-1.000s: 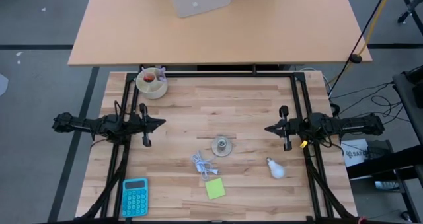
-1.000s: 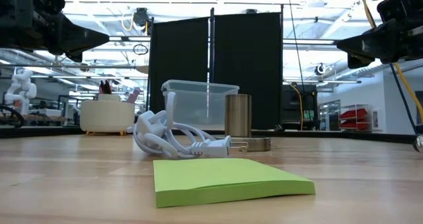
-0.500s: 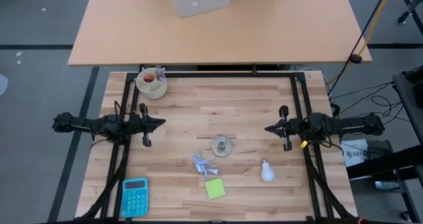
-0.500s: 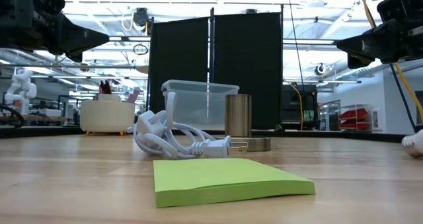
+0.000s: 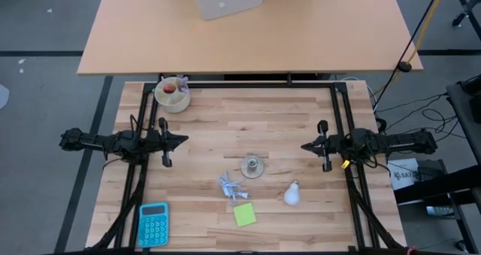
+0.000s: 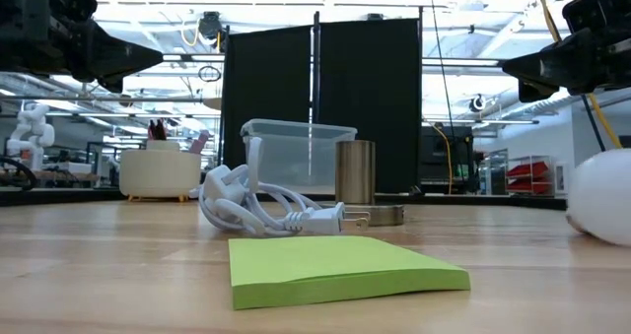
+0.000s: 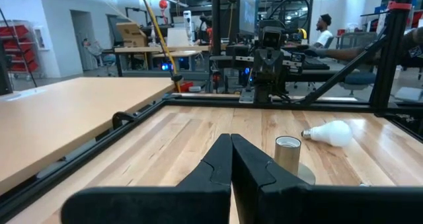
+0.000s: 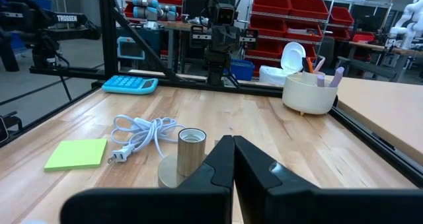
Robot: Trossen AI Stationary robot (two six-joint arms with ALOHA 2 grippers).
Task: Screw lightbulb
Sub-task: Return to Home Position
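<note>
A pale butcher-block wooden table (image 5: 263,119) framed by black rails bears, near its middle, a round grey metallic socket disc with an upright brass-toned cylinder (image 5: 252,166), and everything else is placed from that socket. The dark left arm stretches in level from the socket's left side, its left gripper (image 5: 185,141) raised above the wood and well apart from the socket; the left wrist view shows its two dark fingers (image 7: 215,164) clenched flat together with nothing between them. The dark right arm mirrors it from the socket's right side, and the right gripper (image 5: 304,146) hangs likewise well clear, clamped tight on nothing. A cream round pot holding pens (image 5: 173,94) stands far off the socket toward the back-left corner. A turquoise calculator (image 5: 153,224) lies flat well away toward the front-left corner. A coiled white cable with a plug (image 5: 230,186) lies just beside the socket on its front-left. A lime-green square sticky-note pad (image 5: 243,214) lies in front of the socket, beyond the cable. The small white pear-shaped lightbulb (image 5: 291,195) lies on its side on the wood, out of the socket and near it, to its front-right, untouched by either gripper, its narrow silvery base turned toward the back.
</note>
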